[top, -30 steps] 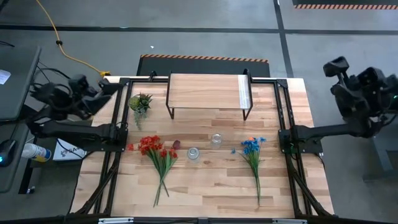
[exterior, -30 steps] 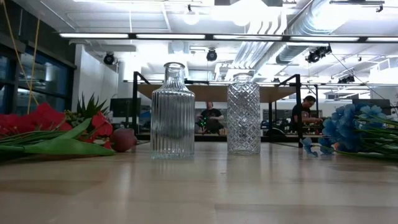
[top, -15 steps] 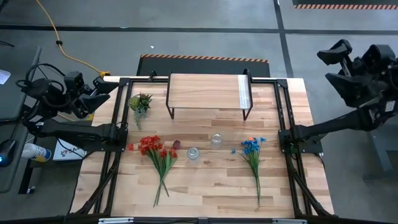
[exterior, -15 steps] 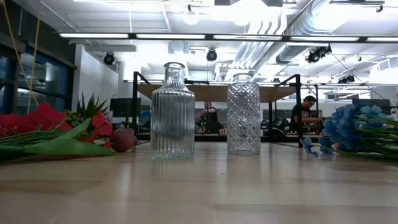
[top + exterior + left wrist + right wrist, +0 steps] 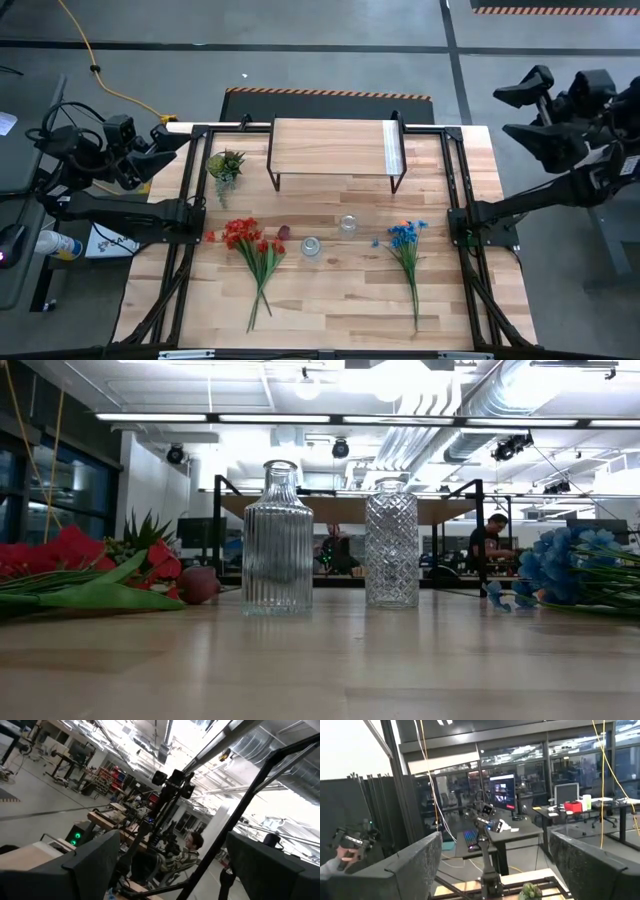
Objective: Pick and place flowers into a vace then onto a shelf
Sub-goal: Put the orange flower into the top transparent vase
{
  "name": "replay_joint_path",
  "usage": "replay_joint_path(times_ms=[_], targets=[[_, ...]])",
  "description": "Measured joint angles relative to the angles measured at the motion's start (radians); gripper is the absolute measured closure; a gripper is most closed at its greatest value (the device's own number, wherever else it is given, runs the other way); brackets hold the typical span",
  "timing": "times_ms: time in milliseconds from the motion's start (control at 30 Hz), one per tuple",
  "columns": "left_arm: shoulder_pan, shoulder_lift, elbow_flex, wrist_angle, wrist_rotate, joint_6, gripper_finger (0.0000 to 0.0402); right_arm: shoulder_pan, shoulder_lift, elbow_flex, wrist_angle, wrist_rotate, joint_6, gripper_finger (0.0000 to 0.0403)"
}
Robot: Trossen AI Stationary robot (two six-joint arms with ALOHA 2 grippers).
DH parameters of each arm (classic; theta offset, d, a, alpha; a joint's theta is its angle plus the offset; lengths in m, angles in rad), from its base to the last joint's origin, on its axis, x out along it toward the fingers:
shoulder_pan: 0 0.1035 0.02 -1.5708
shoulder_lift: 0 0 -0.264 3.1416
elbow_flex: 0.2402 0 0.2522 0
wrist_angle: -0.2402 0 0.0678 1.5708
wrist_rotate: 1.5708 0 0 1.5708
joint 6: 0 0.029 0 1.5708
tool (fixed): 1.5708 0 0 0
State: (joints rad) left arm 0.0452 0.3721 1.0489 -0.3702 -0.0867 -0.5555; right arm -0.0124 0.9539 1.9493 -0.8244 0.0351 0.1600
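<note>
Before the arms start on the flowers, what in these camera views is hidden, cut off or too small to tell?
- Orange tulip, high view: too small to tell from the blue bunch.
- Red bunch, low view: cut off by the picture's edge.
- Shelf, low view: partly hidden behind the two glass vases.
- Table, both wrist views: barely in view; each looks out into the room.

The surface (image 5: 330,290) is pale planked wood, smooth with a faint sheen. The shelf (image 5: 330,146) pairs a light wooden top with thin black metal legs. Two vases, one ribbed (image 5: 277,540), one diamond-cut (image 5: 392,545), are clear glossy glass (light glints through both).
</note>
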Motion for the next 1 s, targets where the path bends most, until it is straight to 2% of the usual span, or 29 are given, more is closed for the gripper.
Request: replay_joint_path(times_ms=[200,367,600,733,1000], targets=[[0.0,0.0,0.0,0.0,0.0,0.001,0.0002,0.0,0.0,0.0,-0.071,0.028,0.053,0.0045],[0.0,0.0,0.0,0.0,0.0,0.001,0.0002,0.0,0.0,0.0,-0.218,0.028,0.168,0.0045],[0.0,0.0,-0.001,-0.037,-0.005,0.001,0.0002,0.0,0.009,0.0,-0.579,0.023,0.49,0.0045],[0.0,0.0,-0.001,-0.055,-0.008,0.0,0.0002,0.0,0.023,-0.002,-0.75,-0.014,0.686,0.0045],[0.0,0.0,-0.001,-0.052,-0.009,-0.003,0.0002,0.0,0.006,-0.061,-0.736,-0.12,0.847,0.0045]])
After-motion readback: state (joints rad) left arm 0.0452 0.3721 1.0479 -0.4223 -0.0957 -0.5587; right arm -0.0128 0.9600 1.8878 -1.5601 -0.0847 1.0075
